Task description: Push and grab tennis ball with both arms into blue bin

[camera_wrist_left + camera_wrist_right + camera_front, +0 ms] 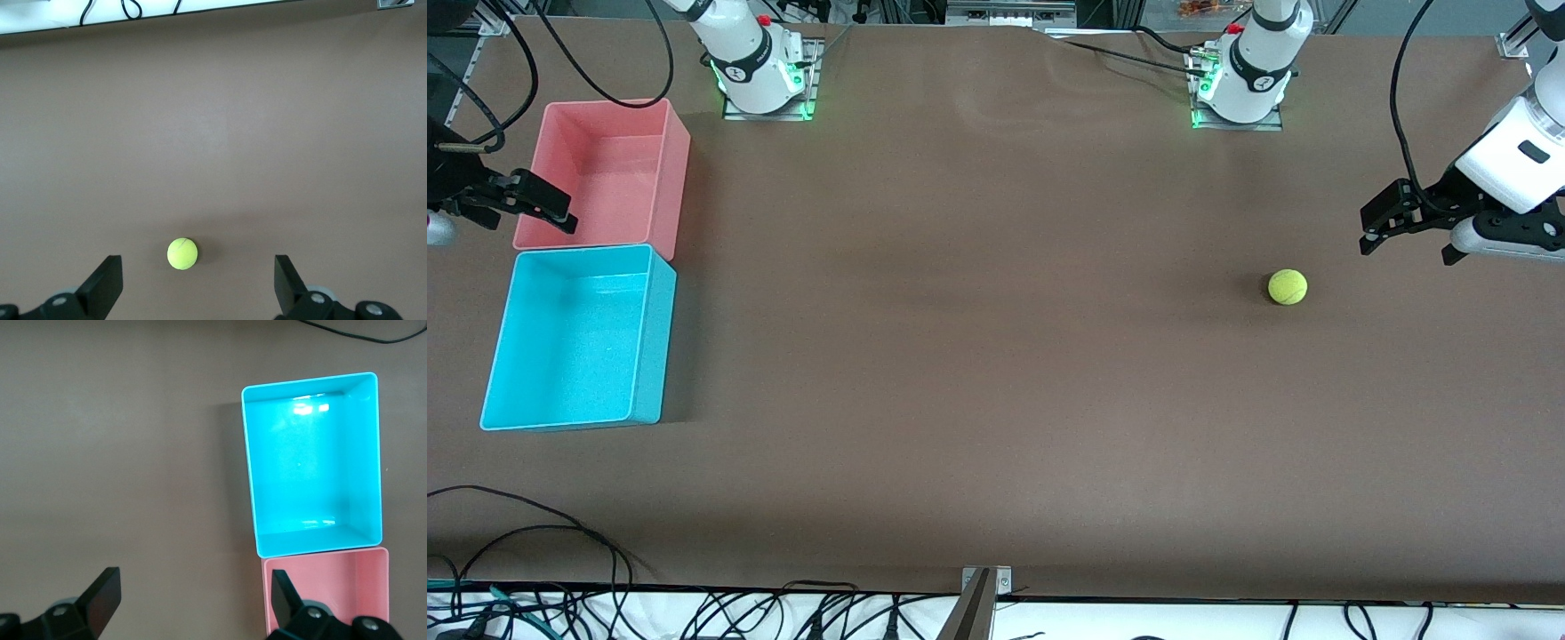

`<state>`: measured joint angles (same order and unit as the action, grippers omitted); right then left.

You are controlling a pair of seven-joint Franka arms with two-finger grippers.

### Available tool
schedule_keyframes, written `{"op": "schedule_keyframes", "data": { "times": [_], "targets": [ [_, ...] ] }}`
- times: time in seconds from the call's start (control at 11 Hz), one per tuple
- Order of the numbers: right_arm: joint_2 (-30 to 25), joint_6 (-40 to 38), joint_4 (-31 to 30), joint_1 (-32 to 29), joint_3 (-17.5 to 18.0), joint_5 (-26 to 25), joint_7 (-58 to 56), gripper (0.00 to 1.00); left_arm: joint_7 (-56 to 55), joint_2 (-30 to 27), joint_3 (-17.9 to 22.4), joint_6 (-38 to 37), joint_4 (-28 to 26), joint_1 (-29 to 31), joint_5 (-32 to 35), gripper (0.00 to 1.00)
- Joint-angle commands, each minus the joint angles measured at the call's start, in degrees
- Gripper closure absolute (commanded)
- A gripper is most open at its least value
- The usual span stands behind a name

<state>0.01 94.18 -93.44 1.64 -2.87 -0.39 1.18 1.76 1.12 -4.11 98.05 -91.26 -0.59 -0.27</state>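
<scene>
I judge the push not yet begun: my left gripper (pixel 1392 220), spread wide, hangs near the tennis ball (pixel 1288 287); next it must sweep the ball toward the blue bin (pixel 647 356), where my right gripper (pixel 525 203), also spread, waits over the pink bin (pixel 678 169).

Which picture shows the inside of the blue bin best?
The right wrist view: it looks straight down into the blue bin, so its whole floor shows, with nothing in it. The front view shows the bin smaller and at a slant. The left wrist view does not show it at all, only the tennis ball.
</scene>
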Motion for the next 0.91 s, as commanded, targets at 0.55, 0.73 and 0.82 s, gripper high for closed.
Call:
{"op": "schedule_keyframes", "data": {
  "times": [0.55,0.73,0.82],
  "targets": [
    [0.3,-0.7,1.1,0.2,0.3,-0.7,-0.7,0.00,1.3,-0.6,-0.1,-0.4,-0.5,0.4,0.4,0.00],
    [0.4,-0.8,1.1,0.1,0.3,-0.5,-0.7,0.00,1.3,-0.5,-0.1,-0.4,-0.4,0.4,0.4,0.00],
    [0.5,-0.5,1.1,0.2,0.6,-0.7,-0.7,0.00,1.3,-0.5,0.0,-0.4,-0.4,0.5,0.4,0.00]
  ]
}}
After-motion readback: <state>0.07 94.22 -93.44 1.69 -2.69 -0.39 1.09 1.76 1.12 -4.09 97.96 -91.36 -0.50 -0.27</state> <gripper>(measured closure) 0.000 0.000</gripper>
